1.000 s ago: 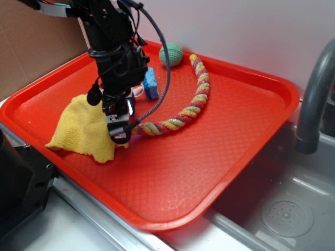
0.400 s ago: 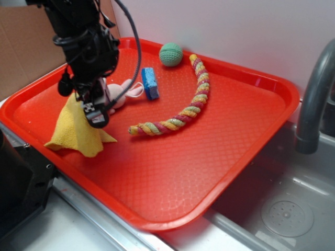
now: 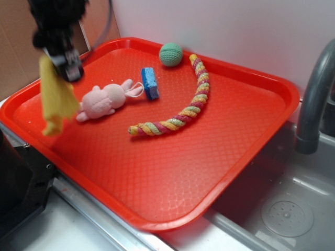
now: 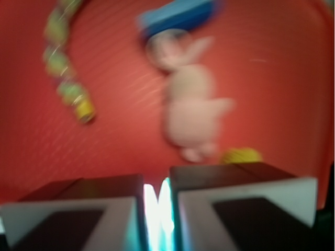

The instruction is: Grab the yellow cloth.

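The yellow cloth [image 3: 55, 99] hangs limp in the air over the left edge of the red tray [image 3: 183, 172]. Its top is pinched in my gripper [image 3: 64, 64], which is shut on it, high at the upper left. In the blurred wrist view the jaws of my gripper [image 4: 157, 184] stand almost together, and a small yellow bit of the cloth [image 4: 241, 155] peeks out just beyond the right finger. The cloth hangs free of the tray floor.
On the tray lie a pink plush bunny [image 3: 102, 102] below and right of the gripper, a blue sponge [image 3: 149, 82], a green ball [image 3: 171, 54] and a multicoloured rope [image 3: 193, 99]. A grey faucet [image 3: 314, 94] and sink [image 3: 285, 212] are at right.
My gripper has risen and moved left with the yellow cloth, lifting it off the tray. The pink bunny, hidden behind the arm earlier, now shows in full.
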